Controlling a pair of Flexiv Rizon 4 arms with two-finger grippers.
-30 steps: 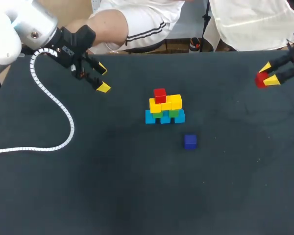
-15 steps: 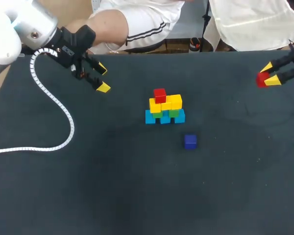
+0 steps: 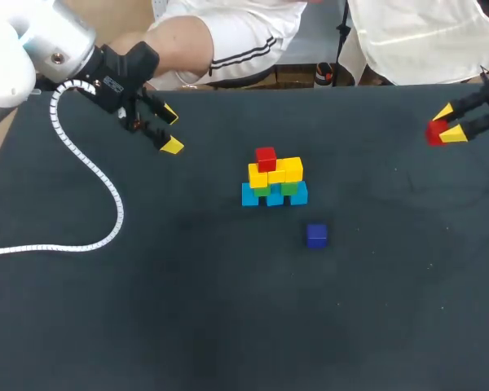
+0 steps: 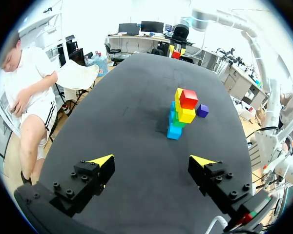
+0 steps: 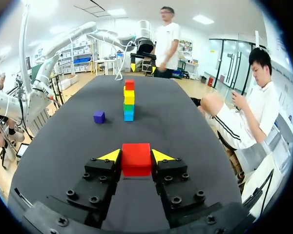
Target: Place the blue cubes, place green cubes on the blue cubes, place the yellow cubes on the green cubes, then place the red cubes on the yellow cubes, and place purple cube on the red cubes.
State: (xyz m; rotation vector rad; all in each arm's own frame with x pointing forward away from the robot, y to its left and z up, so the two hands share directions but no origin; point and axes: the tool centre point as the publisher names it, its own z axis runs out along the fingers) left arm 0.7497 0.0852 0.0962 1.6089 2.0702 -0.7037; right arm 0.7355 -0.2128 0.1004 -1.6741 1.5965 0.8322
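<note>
Blue, green and yellow layers built in stack point(image 3: 274, 186); one red cube point(image 3: 266, 158) on top; right gripper point(image 3: 447, 124) clamped on second red point(image 5: 136, 159) near table's right edge (well apart from stack); left gripper point(image 3: 171, 130) wide open, empty; purple cube point(image 3: 316, 235) loose near stack, goes last.

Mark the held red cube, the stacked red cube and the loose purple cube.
held red cube point(image 5: 136, 158), right wrist view, middle of its visible surface.
stacked red cube point(image 3: 266, 158), head view, centre of the cube.
purple cube point(image 3: 316, 235), head view, centre of the cube.
</note>
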